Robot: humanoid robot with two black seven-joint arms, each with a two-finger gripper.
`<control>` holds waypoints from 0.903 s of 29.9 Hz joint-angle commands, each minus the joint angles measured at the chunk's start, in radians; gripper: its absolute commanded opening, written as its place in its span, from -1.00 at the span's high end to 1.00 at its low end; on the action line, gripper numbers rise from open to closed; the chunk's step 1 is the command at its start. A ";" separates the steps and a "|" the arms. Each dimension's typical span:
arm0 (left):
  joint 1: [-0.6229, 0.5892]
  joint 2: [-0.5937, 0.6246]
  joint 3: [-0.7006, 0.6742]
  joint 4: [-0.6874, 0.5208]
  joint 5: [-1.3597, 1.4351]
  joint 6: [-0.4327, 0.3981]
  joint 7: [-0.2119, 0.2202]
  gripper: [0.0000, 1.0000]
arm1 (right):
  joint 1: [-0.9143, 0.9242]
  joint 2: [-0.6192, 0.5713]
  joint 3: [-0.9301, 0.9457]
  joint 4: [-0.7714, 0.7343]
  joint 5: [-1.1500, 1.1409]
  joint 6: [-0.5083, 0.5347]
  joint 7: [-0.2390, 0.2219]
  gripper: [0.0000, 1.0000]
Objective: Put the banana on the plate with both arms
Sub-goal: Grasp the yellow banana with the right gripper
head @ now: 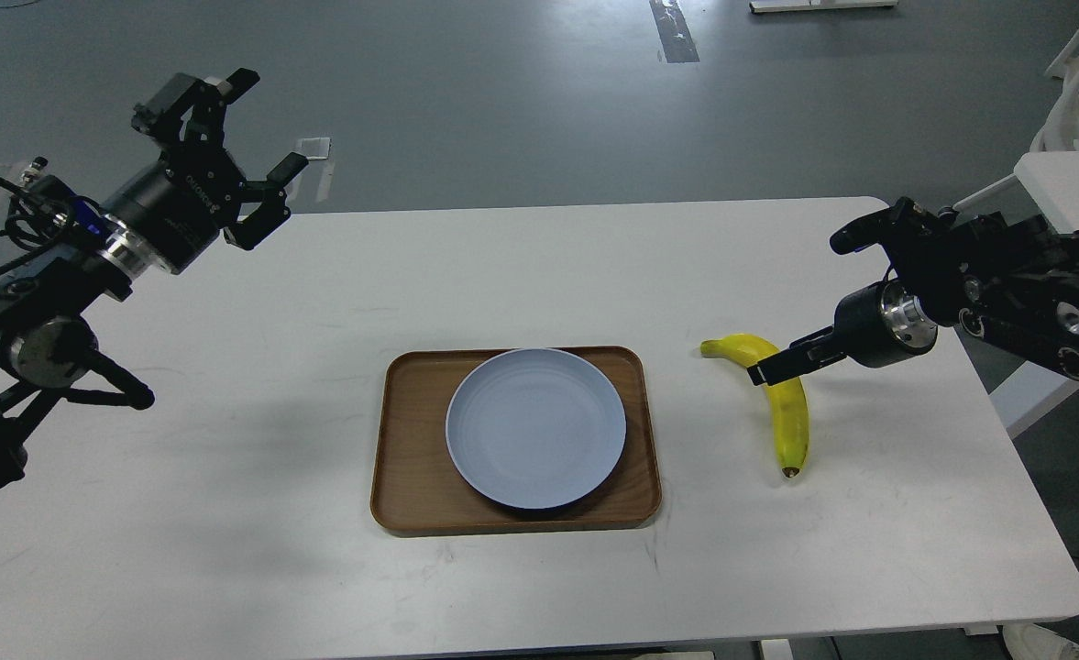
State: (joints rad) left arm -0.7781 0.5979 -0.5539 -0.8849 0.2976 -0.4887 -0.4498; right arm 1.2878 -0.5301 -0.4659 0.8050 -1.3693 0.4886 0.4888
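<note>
The yellow banana lies on the white table to the right of the tray, stem toward the far left, dark tip toward me. The pale blue-grey plate sits empty on the brown wooden tray. My right gripper reaches in from the right and overlaps the banana's upper part just below the stem. It is seen edge-on, so its fingers cannot be told apart. My left gripper is open and empty, raised over the table's far left corner, far from the plate.
The white table ends well to the right of the banana's side. A second white table stands at the far right behind my right arm. A small white square lies on the grey floor beyond the table.
</note>
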 commanded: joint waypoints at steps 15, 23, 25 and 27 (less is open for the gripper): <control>0.000 0.020 -0.004 0.000 -0.002 0.000 -0.001 -0.95 | -0.039 0.121 -0.063 -0.106 -0.002 0.000 0.000 -0.86; 0.000 0.022 -0.003 -0.002 -0.002 0.000 -0.003 -0.95 | -0.048 0.121 -0.069 -0.106 -0.002 0.000 0.000 0.15; 0.000 0.023 -0.003 -0.002 -0.002 0.000 -0.003 -0.95 | -0.050 0.118 -0.069 -0.106 -0.002 0.000 0.000 0.41; 0.000 0.023 -0.004 -0.002 -0.002 0.000 -0.003 -0.95 | -0.050 0.111 -0.069 -0.104 -0.002 0.000 0.000 0.67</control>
State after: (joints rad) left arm -0.7777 0.6209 -0.5579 -0.8860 0.2961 -0.4887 -0.4526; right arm 1.2391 -0.4112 -0.5354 0.6983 -1.3713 0.4887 0.4887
